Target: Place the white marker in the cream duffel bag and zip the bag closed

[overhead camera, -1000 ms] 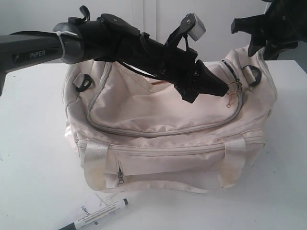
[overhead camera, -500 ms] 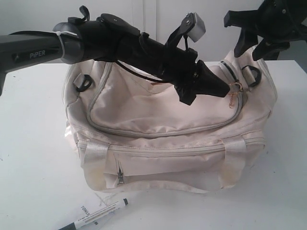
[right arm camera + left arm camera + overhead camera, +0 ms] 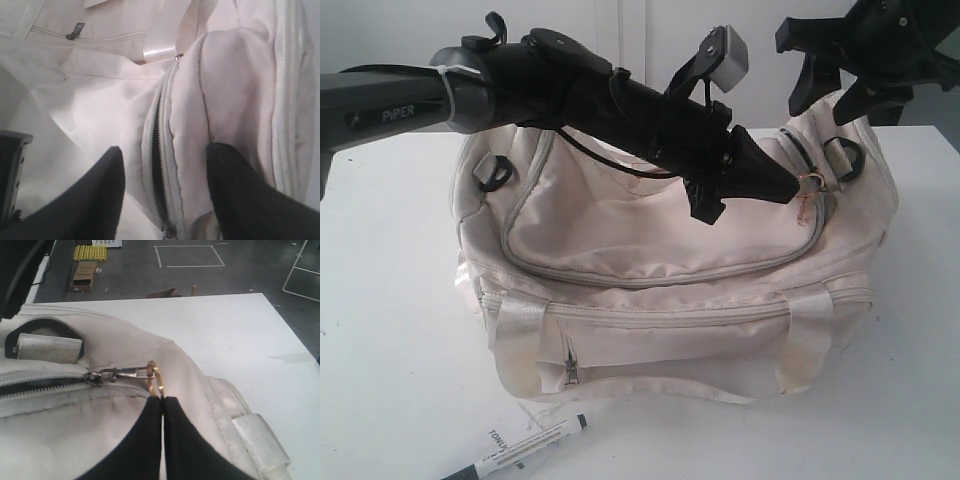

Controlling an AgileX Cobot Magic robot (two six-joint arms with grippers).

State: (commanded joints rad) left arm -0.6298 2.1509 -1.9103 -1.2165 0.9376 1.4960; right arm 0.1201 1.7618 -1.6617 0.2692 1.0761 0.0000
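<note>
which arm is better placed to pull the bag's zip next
Left. The left gripper is shut on the gold ring clipped to the zipper pull of the cream duffel bag. The right gripper hangs open above the bag's end, holding nothing.

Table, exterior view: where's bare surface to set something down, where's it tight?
Bare table left of the cream duffel bag, and a wider patch front-right of it toward the frame edge. Crowded: front-left, where the white marker lies with a paper tag; over the bag, left gripper shut on the gold ring, right gripper open above the bag's right end.
</note>
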